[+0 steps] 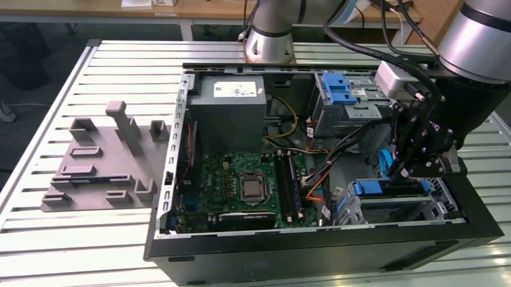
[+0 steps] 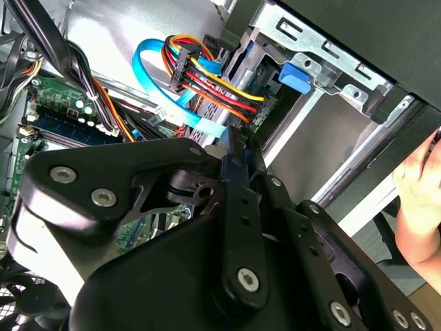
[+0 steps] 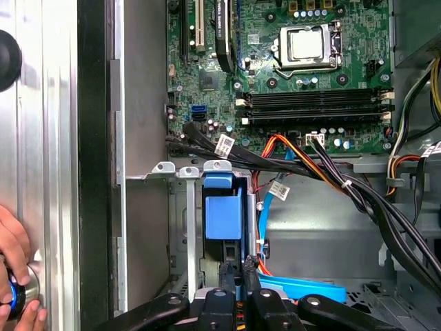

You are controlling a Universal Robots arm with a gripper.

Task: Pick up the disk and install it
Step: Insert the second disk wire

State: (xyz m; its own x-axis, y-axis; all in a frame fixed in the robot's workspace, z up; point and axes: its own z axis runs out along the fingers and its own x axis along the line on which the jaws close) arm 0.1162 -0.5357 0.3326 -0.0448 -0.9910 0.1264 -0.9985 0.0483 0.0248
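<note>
Pincer is seen closed on the thin edge of the disk, held on edge partway down in the drive cage of the case; install step is judged underway, with seating push needed.

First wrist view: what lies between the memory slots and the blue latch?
Black cables with white tags and orange wires cross there, in the first wrist view.

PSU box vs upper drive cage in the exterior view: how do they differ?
The PSU box is a closed grey block with a white sticker; the drive cage is open perforated silver metal. The cage carries a blue latch; the box has none. Both sit along the case's far wall.
</note>
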